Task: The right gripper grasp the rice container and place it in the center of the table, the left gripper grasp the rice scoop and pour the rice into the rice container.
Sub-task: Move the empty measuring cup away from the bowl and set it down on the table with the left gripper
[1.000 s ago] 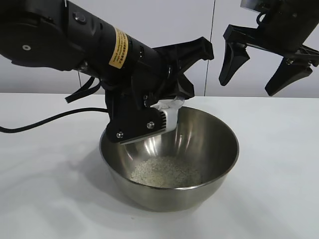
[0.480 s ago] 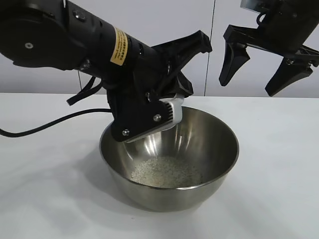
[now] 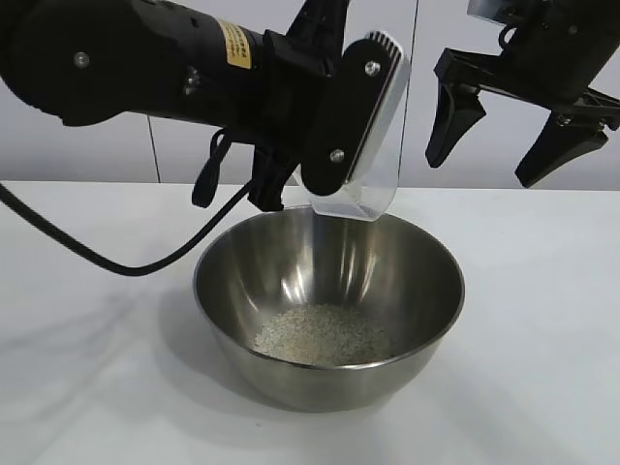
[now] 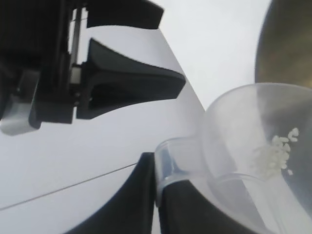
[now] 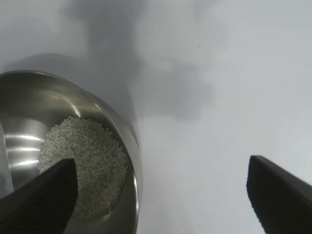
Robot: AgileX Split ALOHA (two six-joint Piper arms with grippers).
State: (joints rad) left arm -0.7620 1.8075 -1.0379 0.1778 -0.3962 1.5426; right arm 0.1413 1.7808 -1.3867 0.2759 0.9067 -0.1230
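From the outside camera, the steel bowl (image 3: 329,305) sits mid-table (image 3: 87,387) with a pale heap of rice (image 3: 323,334) at its bottom. The left gripper (image 3: 354,116) hangs above the bowl's far rim, clamped on the clear plastic cup (image 3: 366,179). The right gripper (image 3: 518,145) hovers high to the right of the bowl, fingers spread wide and holding nothing.

The left wrist camera shows the cup (image 4: 243,146) pinched at its edge, a few grains (image 4: 275,156) clinging inside.

The right wrist camera looks down on the bowl (image 5: 122,131) and rice (image 5: 83,165), the right gripper's fingertips (image 5: 278,195) wide apart above the table (image 5: 209,97).
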